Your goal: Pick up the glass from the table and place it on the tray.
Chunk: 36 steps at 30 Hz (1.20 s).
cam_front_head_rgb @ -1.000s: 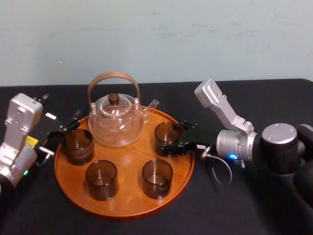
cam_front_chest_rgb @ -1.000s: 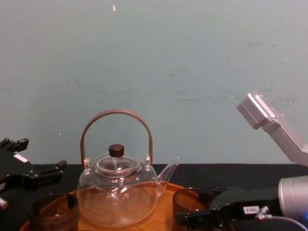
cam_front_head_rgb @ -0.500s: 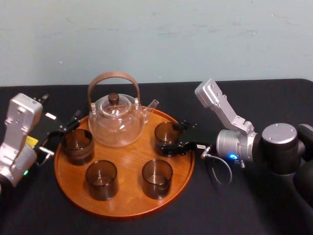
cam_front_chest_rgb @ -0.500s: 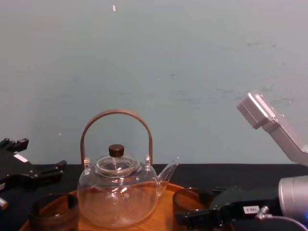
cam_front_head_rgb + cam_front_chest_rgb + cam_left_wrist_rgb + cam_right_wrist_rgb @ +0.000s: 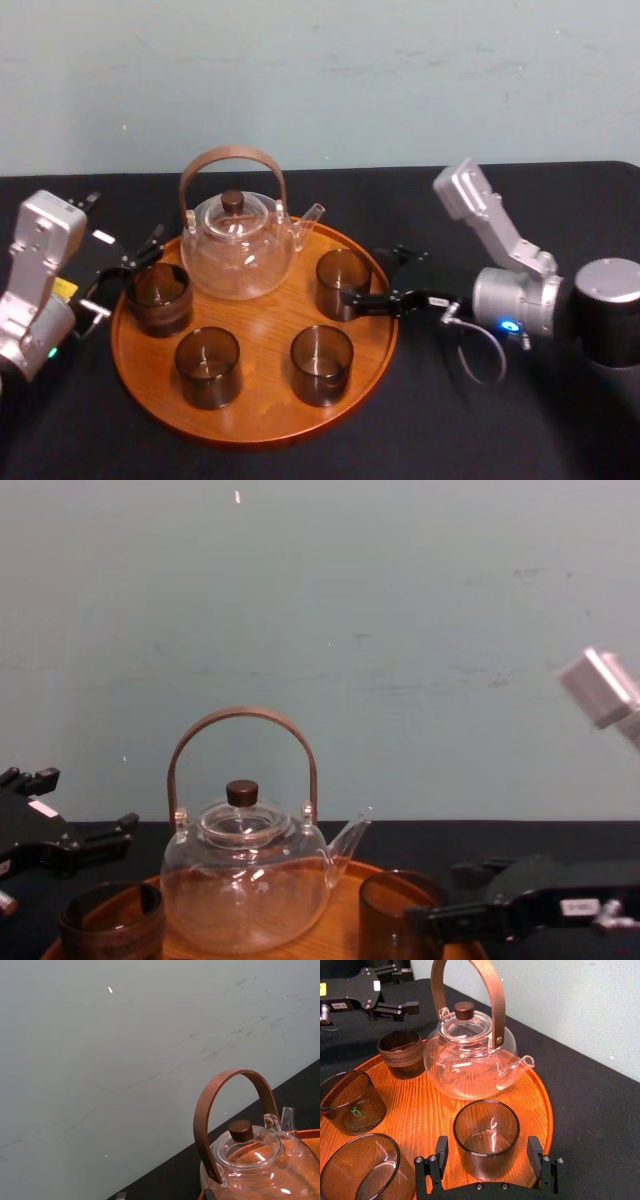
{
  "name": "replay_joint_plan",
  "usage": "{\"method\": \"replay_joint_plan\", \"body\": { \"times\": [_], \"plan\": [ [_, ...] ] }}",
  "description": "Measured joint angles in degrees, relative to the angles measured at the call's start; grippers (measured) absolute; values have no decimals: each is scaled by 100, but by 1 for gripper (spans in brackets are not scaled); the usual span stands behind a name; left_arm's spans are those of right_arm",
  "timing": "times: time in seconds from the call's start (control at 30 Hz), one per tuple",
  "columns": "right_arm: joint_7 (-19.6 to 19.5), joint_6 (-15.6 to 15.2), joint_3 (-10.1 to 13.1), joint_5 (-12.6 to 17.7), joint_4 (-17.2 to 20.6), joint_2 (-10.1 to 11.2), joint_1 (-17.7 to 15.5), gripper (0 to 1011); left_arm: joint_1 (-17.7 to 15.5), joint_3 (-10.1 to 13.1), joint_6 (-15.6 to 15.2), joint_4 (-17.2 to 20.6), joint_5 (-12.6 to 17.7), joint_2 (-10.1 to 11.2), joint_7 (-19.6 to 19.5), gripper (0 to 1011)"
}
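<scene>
The glass (image 5: 342,283) stands upright on the right side of the round wooden tray (image 5: 262,325), which rests on the black table (image 5: 470,430). My right gripper (image 5: 385,278) is open just to the right of the glass. In the right wrist view the glass (image 5: 486,1137) sits in front of this gripper (image 5: 488,1154), whose fingertips (image 5: 441,1152) flank its near side with a gap on each side. The chest view shows the glass (image 5: 392,912) left of the right gripper (image 5: 458,895). My left gripper (image 5: 125,272) is parked open at the tray's left edge.
On the tray stand a clear glass teapot (image 5: 237,240) with an arched brown handle, a thick-rimmed brown cup (image 5: 158,297) at the left, and two more dark glasses (image 5: 208,367) (image 5: 321,364) at the front. A pale wall rises behind the table.
My right arm has drawn back to the right, so its open fingers have slid off most of the glass. The glass stays on the tray. The left arm has not moved.
</scene>
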<state>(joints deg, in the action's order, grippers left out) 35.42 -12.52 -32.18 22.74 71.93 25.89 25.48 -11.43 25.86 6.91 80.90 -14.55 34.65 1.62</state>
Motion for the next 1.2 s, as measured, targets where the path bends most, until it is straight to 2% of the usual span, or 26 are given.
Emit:
{"method": "replay_joint_plan", "body": {
  "times": [0.17, 0.5, 0.63, 0.73, 0.9, 1.03, 1.2],
  "plan": [
    [-107, -35, 185, 173, 425, 276, -291, 1002, 0, 0, 0, 0, 0, 0, 0, 1001],
    [-197, -28, 498, 495, 1026, 767, -787, 1002, 0, 0, 0, 0, 0, 0, 0, 1001],
    [-233, 61, 686, 664, 1267, 1018, -1032, 1002, 0, 0, 0, 0, 0, 0, 0, 1001],
    [-374, 134, 849, 760, 1396, 1114, -1194, 1002, 0, 0, 0, 0, 0, 0, 0, 1001],
    [-753, 271, 1114, 846, 1520, 1119, -1430, 1002, 0, 0, 0, 0, 0, 0, 0, 1002],
    [-1253, 448, 1343, 794, 1586, 959, -1624, 1002, 0, 0, 0, 0, 0, 0, 0, 1001],
    [-1677, 649, 1515, 630, 1596, 738, -1746, 1002, 0, 0, 0, 0, 0, 0, 0, 1001]
  ]
}}
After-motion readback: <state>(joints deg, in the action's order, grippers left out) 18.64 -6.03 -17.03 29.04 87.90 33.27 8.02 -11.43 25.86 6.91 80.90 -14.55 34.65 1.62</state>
